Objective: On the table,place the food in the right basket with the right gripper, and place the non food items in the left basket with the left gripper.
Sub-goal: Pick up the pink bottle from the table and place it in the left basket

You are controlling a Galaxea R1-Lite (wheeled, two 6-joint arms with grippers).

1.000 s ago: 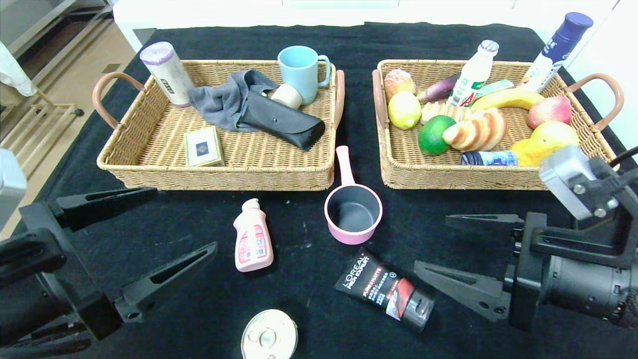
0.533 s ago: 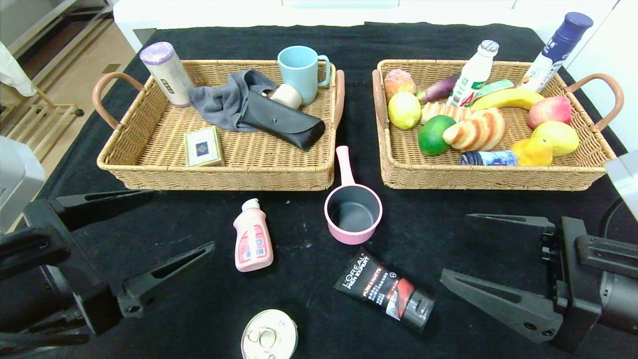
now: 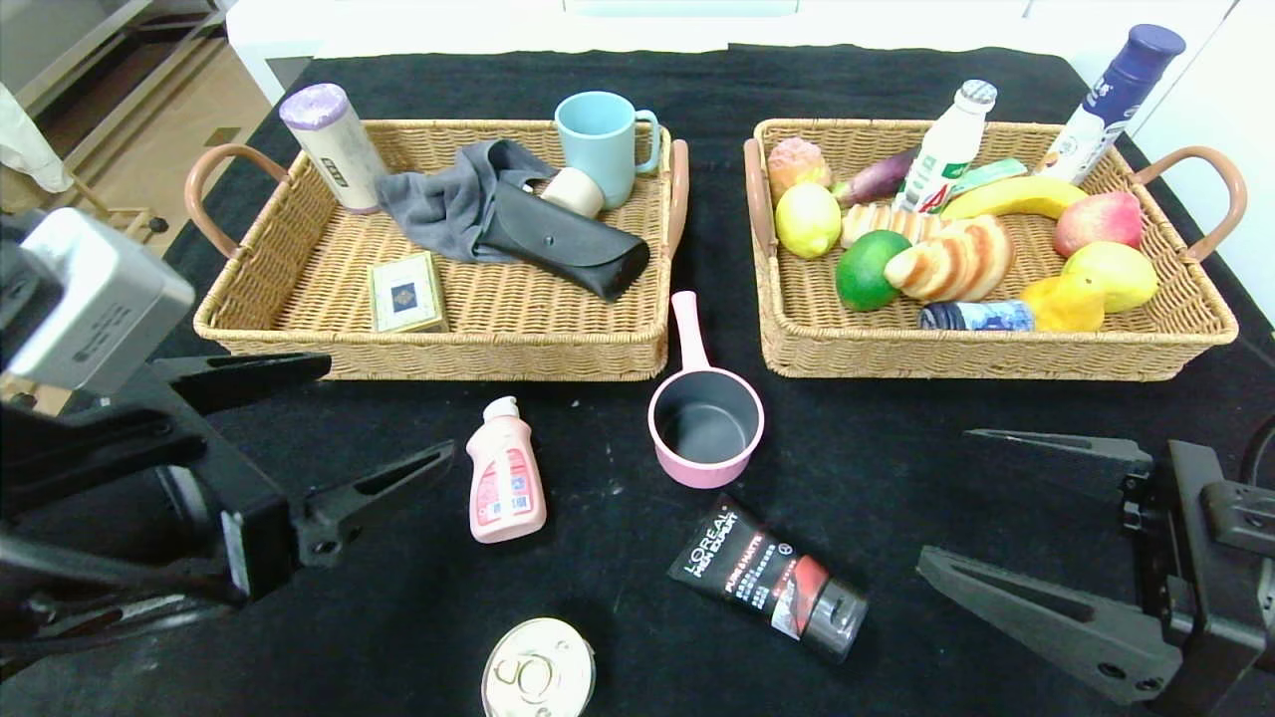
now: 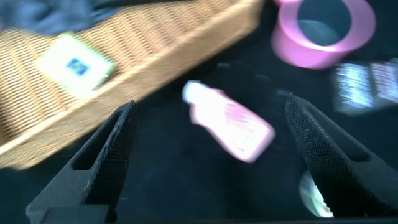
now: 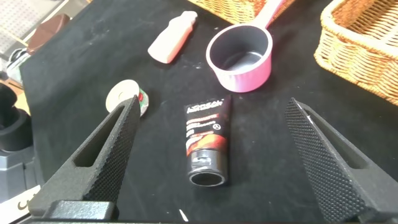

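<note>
Four loose items on the cloth; pink bottle (image 3: 506, 474) nearest, just ahead of left gripper (image 3: 383, 418), long axis running toward left basket (image 3: 438, 354), cap pointing that way. Jaws spread wide, empty. Right gripper (image 3: 1006, 518) likewise agape, empty, near black tube (image 3: 769, 578).

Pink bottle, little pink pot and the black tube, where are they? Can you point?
pink bottle (image 3: 506, 484), head view, on its label.
little pink pot (image 3: 705, 426), head view, on its dark inside floor.
black tube (image 5: 205, 134), right wrist view, on its printed middle.
</note>
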